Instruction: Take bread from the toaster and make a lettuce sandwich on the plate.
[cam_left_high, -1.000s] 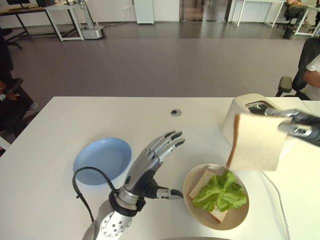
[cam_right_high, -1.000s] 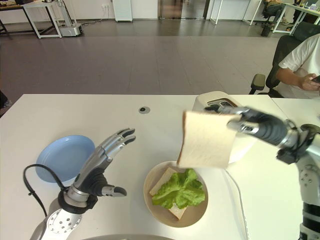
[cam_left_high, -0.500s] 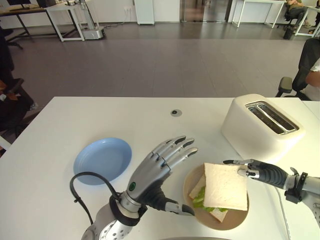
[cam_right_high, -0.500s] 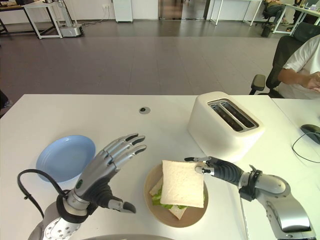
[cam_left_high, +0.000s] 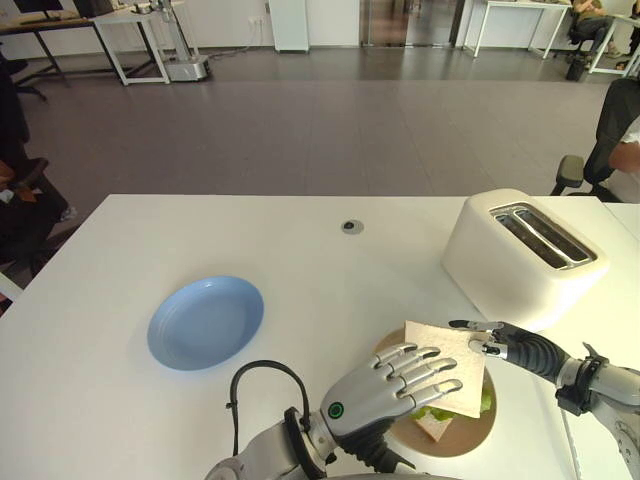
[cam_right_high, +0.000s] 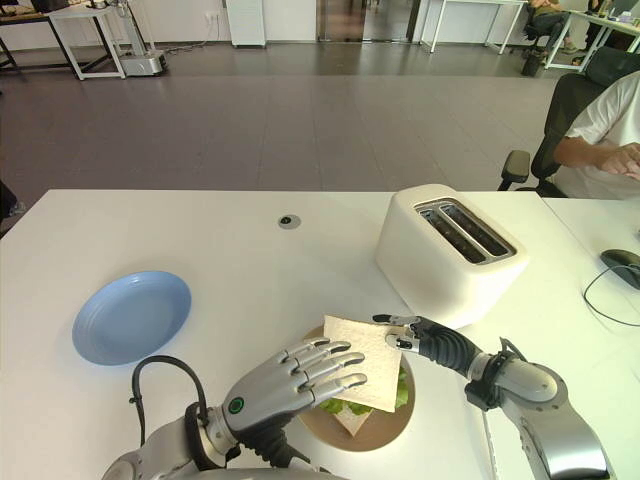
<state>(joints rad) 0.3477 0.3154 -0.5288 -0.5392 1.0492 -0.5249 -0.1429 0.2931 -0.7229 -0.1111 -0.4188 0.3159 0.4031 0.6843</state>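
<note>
Bread (cam_left_high: 452, 348) atop lettuce (cam_right_high: 402, 391) on plate (cam_left_high: 472, 440)

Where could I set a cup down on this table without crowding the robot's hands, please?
Bare table lies between the blue plate and the toaster, around the grommet. Crowded at the sandwich plate, where the left hand and right hand meet over the bread.

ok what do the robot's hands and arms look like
The left hand has silver segmented fingers, a round green mark on its back and a black cable looping at the wrist. The right hand is black and silver, with a black wrist band.
</note>
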